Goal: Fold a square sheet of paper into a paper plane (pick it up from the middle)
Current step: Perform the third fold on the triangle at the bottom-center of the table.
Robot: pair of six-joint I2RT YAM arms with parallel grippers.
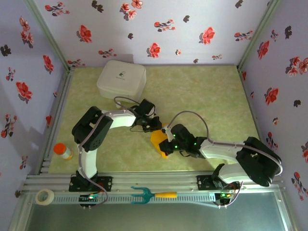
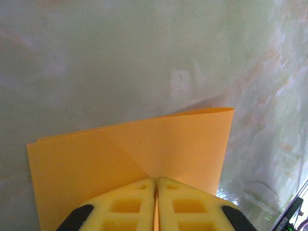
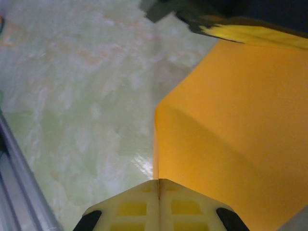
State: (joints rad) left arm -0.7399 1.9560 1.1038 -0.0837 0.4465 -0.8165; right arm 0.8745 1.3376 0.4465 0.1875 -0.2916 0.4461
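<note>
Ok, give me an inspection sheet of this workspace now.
Surface: table, green, marbled, glossy.
Job's things: orange paper, partly folded, held between both arms.
Clutter: white box at the back; orange-capped bottle at the left edge; tape roll and teal fork on the front rail.
Grippers: left gripper shut on paper; right gripper shut on paper.
Cables: left arm's cable and right arm's cable loop above the wrists.
Surroundings: floral walls on three sides.

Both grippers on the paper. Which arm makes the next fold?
Probably right. The right gripper pinches the paper at a free, bending edge; the left gripper clamps where creases meet, better as anchor.
</note>
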